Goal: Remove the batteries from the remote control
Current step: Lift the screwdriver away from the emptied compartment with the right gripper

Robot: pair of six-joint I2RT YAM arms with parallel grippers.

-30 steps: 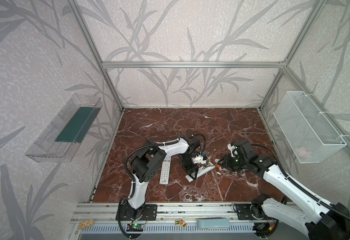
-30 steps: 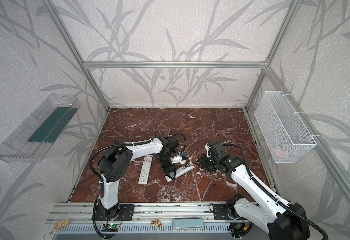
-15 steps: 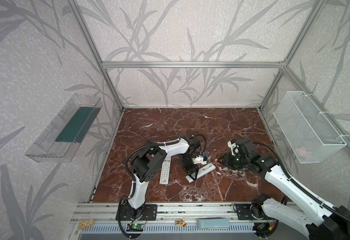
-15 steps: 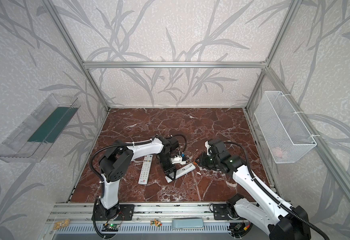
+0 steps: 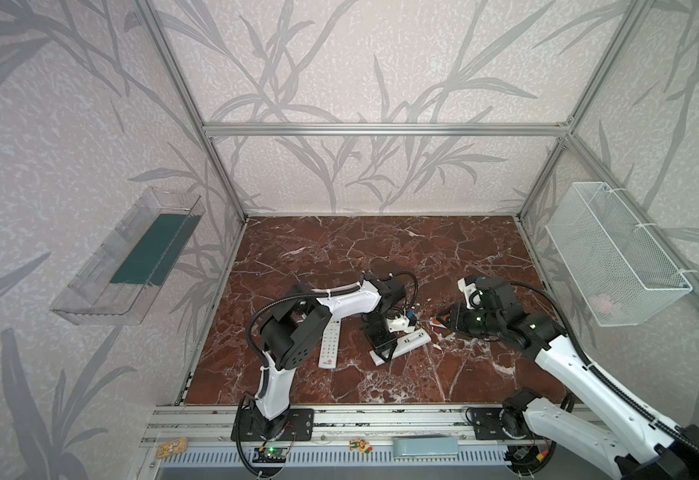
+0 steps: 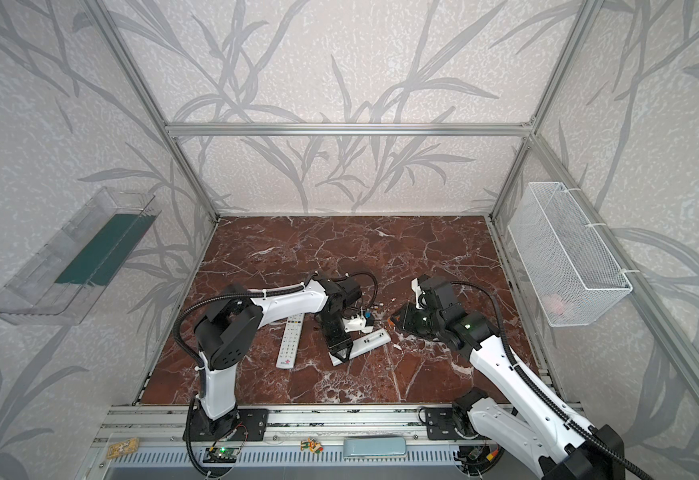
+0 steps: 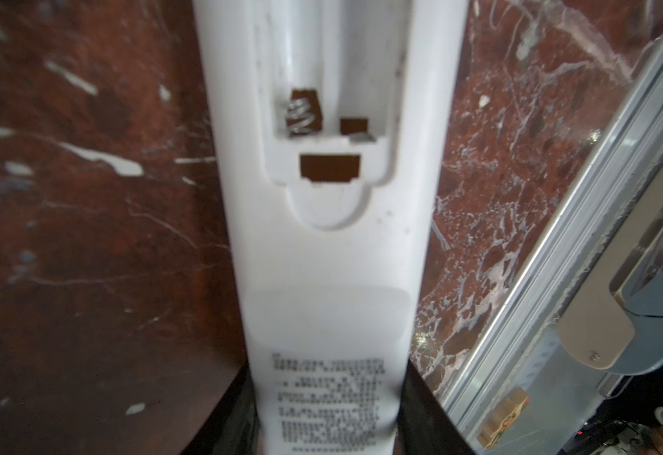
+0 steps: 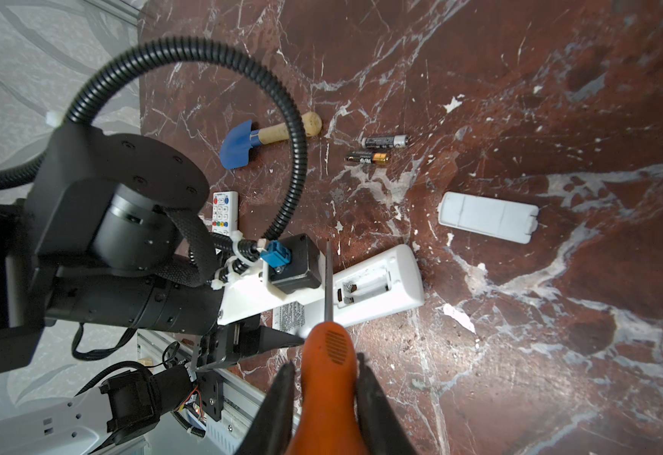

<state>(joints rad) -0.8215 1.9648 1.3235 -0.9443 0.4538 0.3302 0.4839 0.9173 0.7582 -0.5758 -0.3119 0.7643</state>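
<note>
My left gripper (image 5: pixel 383 352) (image 7: pixel 328 413) is shut on the white remote control (image 5: pixel 407 341) (image 6: pixel 367 340) (image 7: pixel 326 256), which lies back side up. Its battery bay is open and holds only a spring. Two batteries (image 8: pixel 384 140) (image 8: pixel 366 158), dark with metal ends, lie side by side on the marble beyond the remote. The white battery cover (image 8: pixel 487 216) lies apart from them. My right gripper (image 5: pixel 449 322) (image 6: pixel 404 321) (image 8: pixel 326 378) is shut on an orange-handled screwdriver (image 8: pixel 328 350). The tool's shaft points over the remote (image 8: pixel 377 283) beside the bay.
A second remote (image 5: pixel 330 345) (image 6: pixel 290 340) (image 8: pixel 225 210) lies buttons up under the left arm. A blue toy shovel (image 8: pixel 239 147) lies near the batteries. A wire basket (image 5: pixel 613 257) hangs on the right wall, a clear tray (image 5: pixel 127 262) on the left.
The right arm has shifted slightly while the screwdriver stays by the remote. Both grips are unchanged.
</note>
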